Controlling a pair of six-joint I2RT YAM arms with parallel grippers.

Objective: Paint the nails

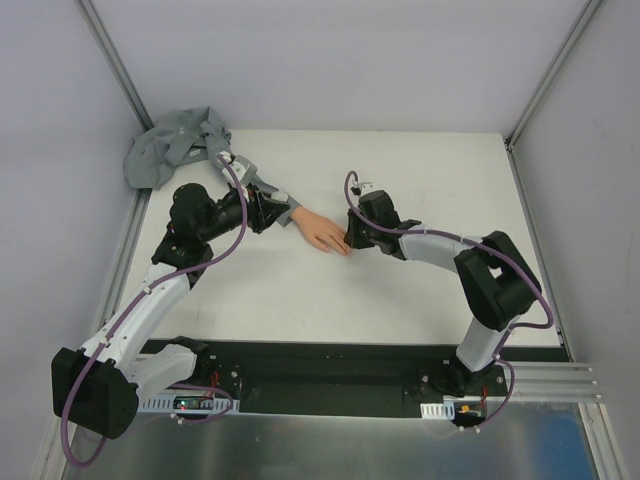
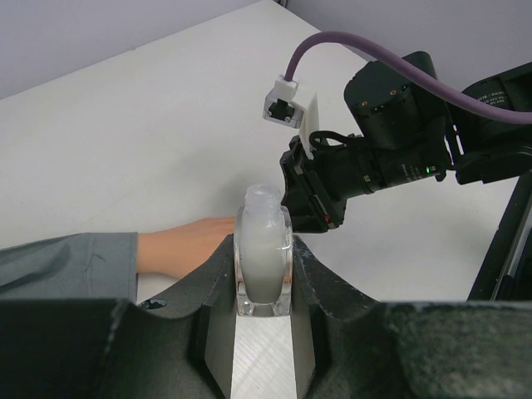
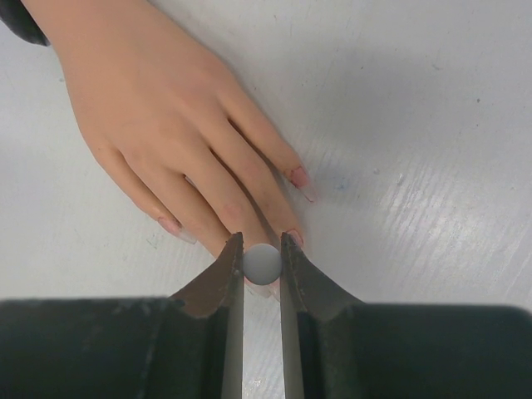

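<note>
A peach mannequin hand (image 1: 322,230) lies flat on the white table, coming out of a grey sleeve (image 1: 255,180). In the right wrist view its fingers (image 3: 166,125) spread toward me, and the nails (image 3: 298,176) look pale pink. My right gripper (image 3: 261,248) is shut on a grey round cap (image 3: 262,263), seen end-on, right over a middle fingertip. Whatever hangs under the cap is hidden. My left gripper (image 2: 264,249) is shut on a small clear bottle (image 2: 264,262) of milky liquid with an open neck, held above the wrist (image 2: 183,245).
The sleeve ends in a crumpled grey fabric heap (image 1: 175,145) at the back left corner. Enclosure walls and metal posts border the table. In the left wrist view the right arm's wrist (image 2: 374,166) sits just beyond the bottle.
</note>
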